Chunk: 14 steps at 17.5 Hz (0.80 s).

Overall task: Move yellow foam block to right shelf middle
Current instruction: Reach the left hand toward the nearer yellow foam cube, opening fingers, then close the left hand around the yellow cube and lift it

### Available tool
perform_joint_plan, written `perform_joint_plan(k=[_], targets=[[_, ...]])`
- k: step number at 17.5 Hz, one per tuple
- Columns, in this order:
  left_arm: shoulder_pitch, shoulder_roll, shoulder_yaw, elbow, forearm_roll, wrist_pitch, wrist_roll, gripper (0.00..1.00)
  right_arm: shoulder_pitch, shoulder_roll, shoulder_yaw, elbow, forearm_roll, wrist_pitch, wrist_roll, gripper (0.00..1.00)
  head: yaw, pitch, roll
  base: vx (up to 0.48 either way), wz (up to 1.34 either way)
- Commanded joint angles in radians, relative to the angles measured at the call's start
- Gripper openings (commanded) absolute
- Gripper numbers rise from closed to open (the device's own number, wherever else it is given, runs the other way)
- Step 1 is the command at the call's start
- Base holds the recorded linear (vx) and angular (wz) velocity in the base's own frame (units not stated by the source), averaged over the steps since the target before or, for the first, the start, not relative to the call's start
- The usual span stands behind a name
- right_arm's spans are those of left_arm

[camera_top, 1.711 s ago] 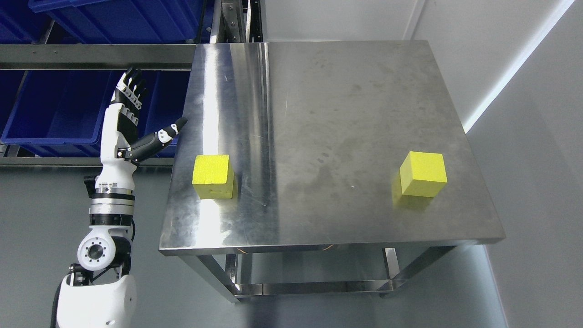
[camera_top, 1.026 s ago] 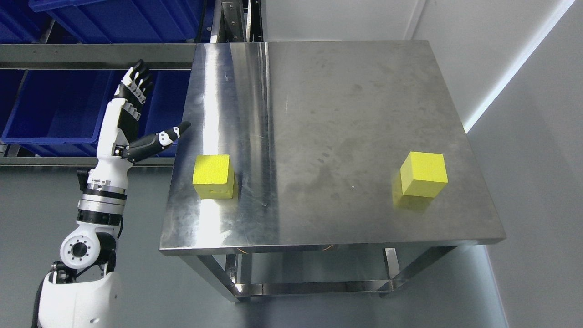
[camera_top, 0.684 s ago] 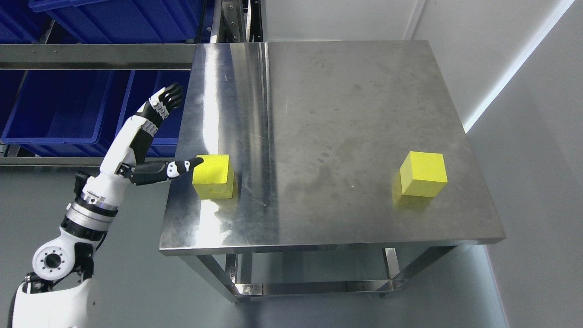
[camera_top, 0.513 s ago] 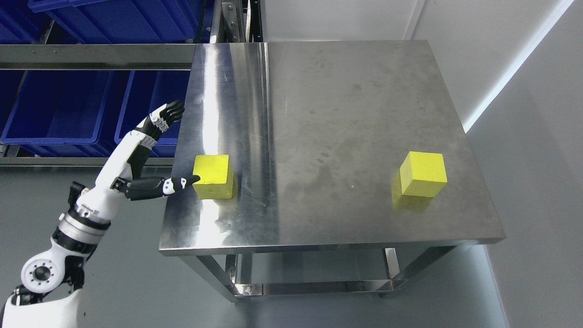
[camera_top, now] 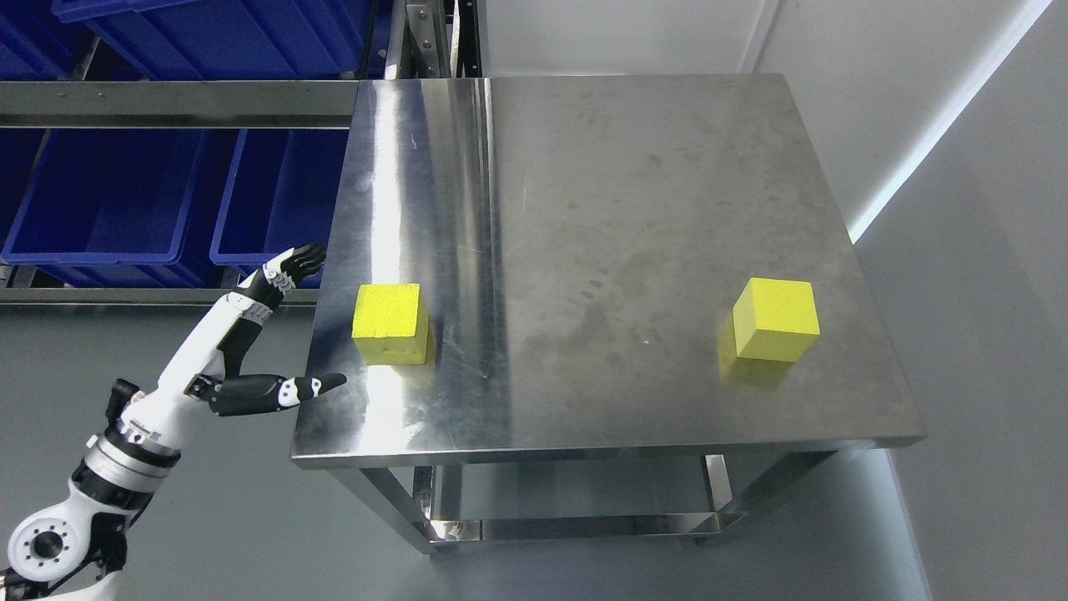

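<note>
Two yellow foam blocks rest on the steel table (camera_top: pixel 584 209): one block (camera_top: pixel 390 322) near its left edge, the other block (camera_top: pixel 775 319) near the right edge. My left hand (camera_top: pixel 288 321) hangs open just off the table's left edge, left of and slightly below the left block. Its thumb (camera_top: pixel 309 386) points over the table edge below the block, and the fingers (camera_top: pixel 292 260) stretch up beside the edge. It holds nothing and touches neither block. The right arm is out of sight.
A metal shelf rack (camera_top: pixel 167 104) with several blue bins (camera_top: pixel 108 200) stands to the left of the table. A grey wall (camera_top: pixel 959 250) runs close along the table's right side. Grey floor lies below the hand.
My left arm started raised beside the rack, swung right until its thumb reached the left block, then dropped down and to the left. Both blocks kept their places.
</note>
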Motion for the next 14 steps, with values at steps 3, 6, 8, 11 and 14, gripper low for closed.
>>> perform_joint_plan(k=[3,6,8,11,14], targets=[[-0.052,0.020,-0.068,0.072,-0.062,0.116,0.000,0.98,-0.002,-0.017,0.000,-0.017,-0.002,0.000,-0.003,1.00,0.0000,0.000,0.000,0.000,0.00],[-0.083,0.020,-0.115,0.074,-0.065,0.166,0.000,0.97,-0.002,-0.017,0.000,-0.017,0.000,0.000,-0.003,1.00,0.0000,0.000,0.000,0.000,0.00],[-0.098,0.020,-0.135,0.074,-0.067,0.170,-0.002,0.95,-0.002,-0.017,0.000,-0.017,0.000,0.000,-0.003,1.00,0.0000,0.000,0.000,0.000,0.00],[-0.118,0.020,-0.175,0.074,-0.071,0.171,-0.027,0.89,-0.003,-0.017,0.000,-0.017,0.000,0.000,-0.003,1.00,0.0000,0.000,0.000,0.000,0.00],[-0.130,0.018,-0.207,0.074,-0.073,0.203,-0.045,0.87,-0.003,-0.017,0.000,-0.017,0.000,0.000,-0.003,1.00,0.0000,0.000,0.000,0.000,0.00]])
